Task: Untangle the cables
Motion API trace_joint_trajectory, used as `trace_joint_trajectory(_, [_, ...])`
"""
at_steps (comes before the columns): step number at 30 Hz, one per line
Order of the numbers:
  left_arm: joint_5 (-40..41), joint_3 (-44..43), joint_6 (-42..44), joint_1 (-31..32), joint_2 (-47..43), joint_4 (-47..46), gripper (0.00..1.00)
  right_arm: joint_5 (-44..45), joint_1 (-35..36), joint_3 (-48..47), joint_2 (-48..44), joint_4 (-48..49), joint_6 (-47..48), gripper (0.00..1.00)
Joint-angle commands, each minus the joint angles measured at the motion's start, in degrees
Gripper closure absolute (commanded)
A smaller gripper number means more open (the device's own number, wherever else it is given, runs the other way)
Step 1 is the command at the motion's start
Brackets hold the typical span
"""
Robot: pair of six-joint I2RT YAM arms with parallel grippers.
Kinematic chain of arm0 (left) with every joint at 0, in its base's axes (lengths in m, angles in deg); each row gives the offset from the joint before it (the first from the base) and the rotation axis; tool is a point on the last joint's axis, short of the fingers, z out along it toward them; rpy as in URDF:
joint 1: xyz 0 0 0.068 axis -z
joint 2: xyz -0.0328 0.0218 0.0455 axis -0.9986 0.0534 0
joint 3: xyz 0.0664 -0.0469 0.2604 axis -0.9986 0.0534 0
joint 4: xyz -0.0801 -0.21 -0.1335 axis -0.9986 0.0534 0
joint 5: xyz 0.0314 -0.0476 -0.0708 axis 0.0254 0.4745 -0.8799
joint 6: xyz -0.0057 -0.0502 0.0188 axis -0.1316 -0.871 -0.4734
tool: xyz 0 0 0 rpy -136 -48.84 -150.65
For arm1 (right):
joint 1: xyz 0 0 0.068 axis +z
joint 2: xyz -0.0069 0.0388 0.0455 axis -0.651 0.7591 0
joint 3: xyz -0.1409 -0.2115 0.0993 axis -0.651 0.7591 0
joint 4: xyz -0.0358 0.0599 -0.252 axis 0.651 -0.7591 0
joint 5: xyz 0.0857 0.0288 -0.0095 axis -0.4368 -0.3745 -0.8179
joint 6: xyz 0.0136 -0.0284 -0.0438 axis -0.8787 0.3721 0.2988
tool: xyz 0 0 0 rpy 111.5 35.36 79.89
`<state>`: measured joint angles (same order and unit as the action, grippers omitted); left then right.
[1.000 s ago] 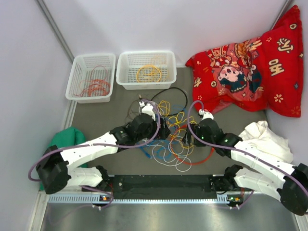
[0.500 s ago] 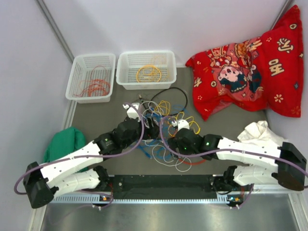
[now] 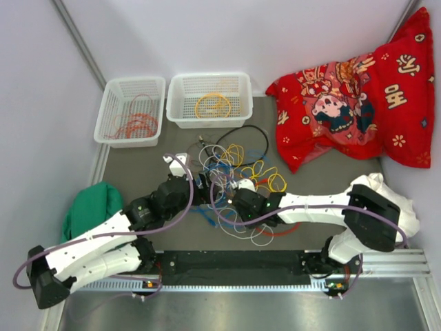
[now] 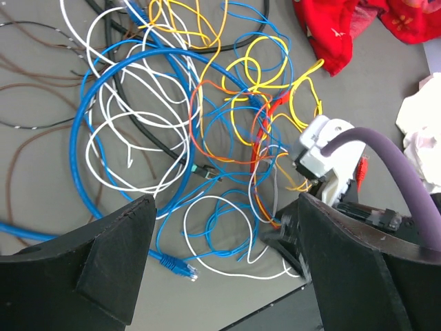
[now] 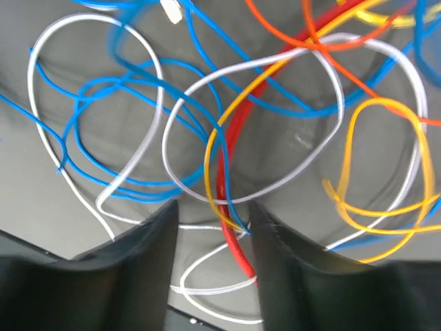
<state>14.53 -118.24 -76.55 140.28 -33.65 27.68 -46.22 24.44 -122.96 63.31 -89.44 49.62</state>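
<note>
The cables (image 3: pixel 265 172) lie as one tangle on the grey mat: blue, white, yellow, orange, red and black loops. My left gripper (image 3: pixel 204 185) hangs over the tangle's left side, and in its wrist view that gripper (image 4: pixel 227 272) is wide open above a blue plug (image 4: pixel 176 265) and thin white loops, holding nothing. My right gripper (image 3: pixel 249 222) is low in the near part of the tangle. In the right wrist view that gripper (image 5: pixel 213 234) has its jaws half-narrowed, still apart. A red cable (image 5: pixel 231 200), a yellow strand and a blue strand run between them, unpinched.
Two white baskets stand at the back: the left basket (image 3: pixel 134 81) holds orange-red cable, the right basket (image 3: pixel 210 76) a yellow coil. A red printed cloth (image 3: pixel 351 103) lies back right, a white cloth (image 3: pixel 379 189) at right, a green cloth (image 3: pixel 93 203) at left.
Both arms swung leftward. The right gripper came from the tangle's right side down into its near middle, and its jaws narrowed around the red cable. The left gripper drew back left, still open.
</note>
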Motion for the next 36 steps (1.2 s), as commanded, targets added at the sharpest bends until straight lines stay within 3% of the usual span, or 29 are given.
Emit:
trace_joint_trajectory(1, [1.5, 0.5, -0.6, 0.2, -2.3, 0.1, 0.12, 0.7, 0.9, -2.2, 3.3, 0.7, -1.3, 0.74])
trace_joint_trajectory(2, [1.8, 0.5, -0.5, 0.2, -2.4, 0.1, 0.12, 1.0, 0.9, -2.5, 3.6, 0.4, -1.6, 0.91])
trace_joint_trajectory(3, [2.0, 0.5, -0.5, 0.2, -2.4, 0.1, 0.12, 2.1, 0.9, -2.9, 3.8, 0.0, -1.9, 1.0])
trace_joint_trajectory(6, [2.7, -0.2, -0.1, 0.2, -2.6, 0.9, 0.12, 5.8, 0.9, -3.8, 2.8, -2.5, -2.3, 1.0])
trace_joint_trajectory(10, [3.5, -1.5, 1.2, 0.2, -3.7, 1.2, 0.12, 11.8, 0.9, -6.3, -7.3, -6.1, 0.4, 1.0])
trace_joint_trajectory(14, [5.3, -2.0, 4.0, 0.2, -5.6, -1.3, 0.11, 16.5, 0.7, -13.6, -18.3, -6.7, 5.6, 1.0])
trace_joint_trajectory(18, [6.4, -1.1, 6.5, 0.2, -6.7, -6.6, 0.09, 19.7, 0.8, -20.5, -20.1, -7.4, 8.3, 1.0])
trace_joint_trajectory(26, [7.0, -3.0, 8.6, 0.2, -8.5, -11.1, 0.05, 15.3, 0.8, -22.5, -25.5, -2.4, 6.7, 1.0])
trace_joint_trajectory(30, [1.4, -2.8, 11.9, 0.2, -10.7, -16.7, 0.04, 7.9, 0.5, -22.3, -28.2, 1.0, 5.3, 1.0])
trace_joint_trajectory(36, [-4.8, -2.4, 14.6, 0.2, -12.8, -24.3, 0.02, 5.4, -0.1, -22.7, -29.4, 1.3, 3.3, 1.0])
